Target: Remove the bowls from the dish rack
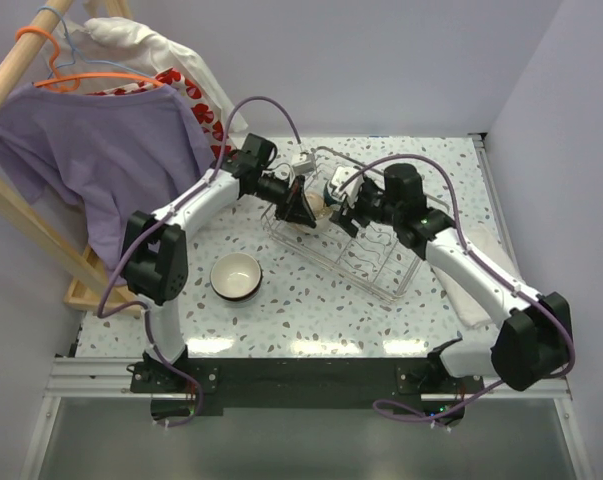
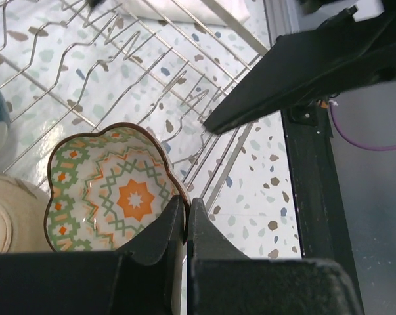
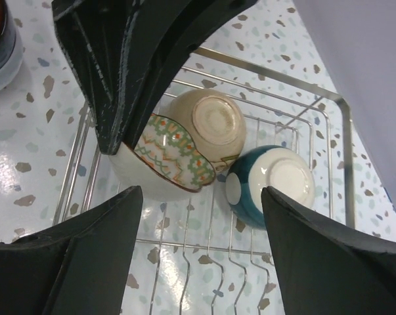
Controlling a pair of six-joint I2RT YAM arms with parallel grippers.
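Note:
The silver wire dish rack (image 1: 391, 272) stands at the middle back of the table. My left gripper (image 1: 303, 208) is shut on the rim of a white bowl with a green-and-orange patterned inside (image 2: 112, 190), tilted at the rack's left end. In the left wrist view the left gripper (image 2: 186, 205) pinches that rim over the rack wires (image 2: 119, 85). My right gripper (image 3: 201, 190) is open and empty above the rack (image 3: 342, 131), near the patterned bowl (image 3: 175, 157), an upturned tan bowl (image 3: 207, 121) and an upturned teal-and-white bowl (image 3: 270, 184).
One dark bowl with a pale inside (image 1: 235, 276) sits on the table left of the rack. A wooden clothes rail with a purple shirt (image 1: 101, 150) stands at the left. A white cloth (image 1: 478, 245) lies right of the rack, by the wall.

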